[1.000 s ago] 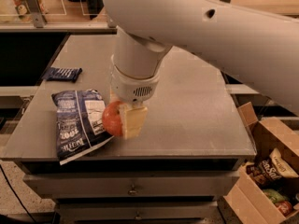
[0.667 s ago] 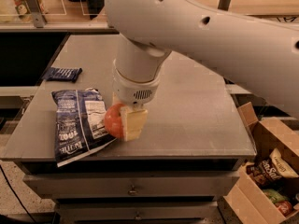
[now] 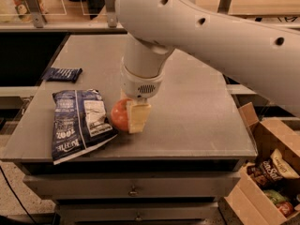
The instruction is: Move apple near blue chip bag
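The red-orange apple (image 3: 119,116) sits low on the grey table (image 3: 201,111), touching the right edge of the blue chip bag (image 3: 80,123). The bag is crumpled dark blue foil with a white label panel and lies flat at the table's front left. My gripper (image 3: 128,119) hangs straight down from the big white arm and is shut on the apple. One pale finger (image 3: 138,117) shows on the apple's right side; the other finger is hidden behind the apple.
A small flat dark blue wrapper (image 3: 62,74) lies at the table's left edge, behind the bag. An open cardboard box (image 3: 269,172) of snack packs stands on the floor to the right. Drawers sit under the table front.
The arm's wrist and the apple have shifted slightly right and up in view. The chip bag's near end has shifted slightly left.
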You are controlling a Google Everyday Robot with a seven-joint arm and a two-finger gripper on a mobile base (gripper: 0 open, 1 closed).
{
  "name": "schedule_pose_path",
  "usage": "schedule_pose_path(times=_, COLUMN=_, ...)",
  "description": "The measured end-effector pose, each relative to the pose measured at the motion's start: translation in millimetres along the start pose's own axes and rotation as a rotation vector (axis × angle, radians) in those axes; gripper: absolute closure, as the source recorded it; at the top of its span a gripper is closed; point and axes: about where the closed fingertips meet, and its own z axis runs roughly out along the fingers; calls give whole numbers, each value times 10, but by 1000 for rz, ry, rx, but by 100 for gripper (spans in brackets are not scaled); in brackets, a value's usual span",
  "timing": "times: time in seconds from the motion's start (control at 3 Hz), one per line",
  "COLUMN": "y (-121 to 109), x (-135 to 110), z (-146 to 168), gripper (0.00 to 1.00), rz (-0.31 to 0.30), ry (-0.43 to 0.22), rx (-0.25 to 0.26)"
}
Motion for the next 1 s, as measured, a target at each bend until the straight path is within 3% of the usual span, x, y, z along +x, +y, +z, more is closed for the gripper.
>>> schedule_pose_path(times=1.0, y=-156, x=32, z=71, gripper=35, rz=39, ry=-6, rx=30)
